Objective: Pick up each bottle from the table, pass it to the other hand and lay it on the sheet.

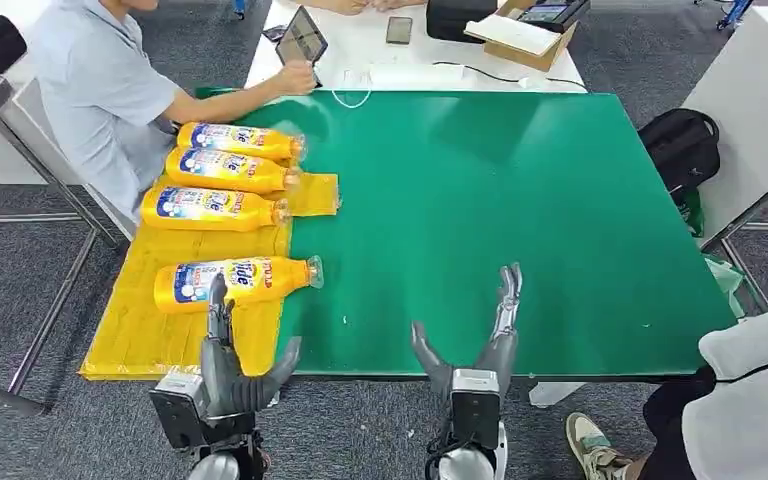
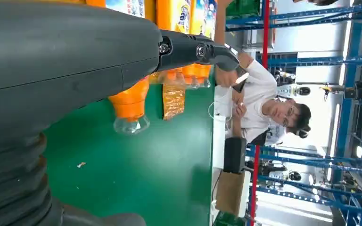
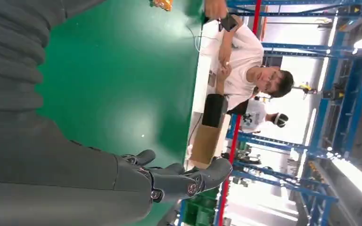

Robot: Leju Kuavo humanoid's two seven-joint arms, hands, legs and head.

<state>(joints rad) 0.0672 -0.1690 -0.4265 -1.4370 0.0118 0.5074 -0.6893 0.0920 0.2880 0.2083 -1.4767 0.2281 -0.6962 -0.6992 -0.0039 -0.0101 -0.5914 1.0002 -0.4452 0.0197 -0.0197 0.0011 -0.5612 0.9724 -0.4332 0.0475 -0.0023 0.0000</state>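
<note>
Several orange detergent bottles lie on the yellow sheet [image 1: 130, 330] at the left of the green table [image 1: 480, 200]. The nearest bottle [image 1: 240, 280] lies with its clear cap over the green top, and the same bottle's neck [image 2: 131, 110] appears in the left wrist view. Three more bottles [image 1: 215, 207] lie side by side farther back. My left hand [image 1: 225, 355] hovers at the sheet's front edge just in front of the nearest bottle, fingers spread, holding nothing. Over the table's front edge, my right hand [image 1: 485, 340] is open too, its fingers [image 3: 188, 181] stretched forward.
A person in a light shirt [image 1: 100, 90] sits at the far left, one hand on a tablet [image 1: 301, 40]. Beyond the green top, a white table [image 1: 410, 60] carries a phone, cables and a cardboard box. A black backpack [image 1: 682, 148] lies right; another person's foot [image 1: 750, 400] is near right.
</note>
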